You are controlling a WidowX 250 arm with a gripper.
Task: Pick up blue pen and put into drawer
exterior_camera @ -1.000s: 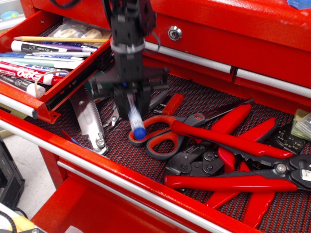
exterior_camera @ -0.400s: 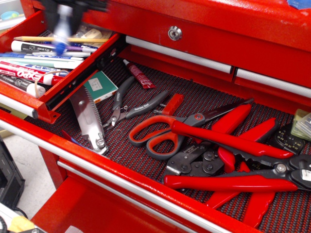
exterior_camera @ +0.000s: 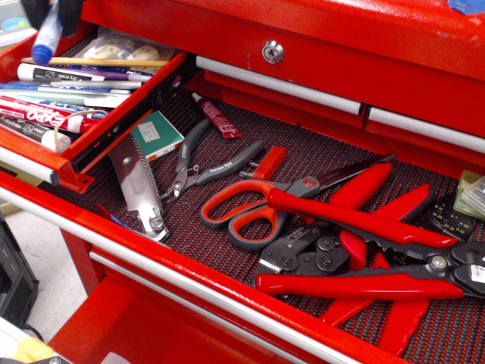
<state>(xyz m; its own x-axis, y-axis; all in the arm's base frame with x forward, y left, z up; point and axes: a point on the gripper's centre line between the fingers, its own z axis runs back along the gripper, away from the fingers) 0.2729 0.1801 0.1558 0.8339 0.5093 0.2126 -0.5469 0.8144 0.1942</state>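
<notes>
My gripper [exterior_camera: 51,15] is at the top left corner, mostly cut off by the frame's edge, with only its black fingers [exterior_camera: 70,12] showing. It is shut on the blue pen [exterior_camera: 47,34], which hangs nearly upright with its blue end down. The pen is held above the far left end of the narrow red drawer [exterior_camera: 114,130], which is pulled out. That drawer holds several markers, among them a red-labelled Expo marker [exterior_camera: 45,116], and a yellow pencil [exterior_camera: 91,62]. Its silver bar handle [exterior_camera: 21,164] runs along the front.
Below lies the wide red drawer lined with dark ribbed mat [exterior_camera: 318,163]. It holds red-handled scissors [exterior_camera: 250,205], large red pliers [exterior_camera: 394,280], small black pliers [exterior_camera: 204,163], a metal tool [exterior_camera: 136,186], a green box [exterior_camera: 155,133] and a red tube [exterior_camera: 217,117]. A keyhole [exterior_camera: 273,51] sits on the drawer above.
The gripper lifted the blue pen from above the scissors and carried it up and left, over the narrow drawer. Since 0.4 s ago it has moved further left.
</notes>
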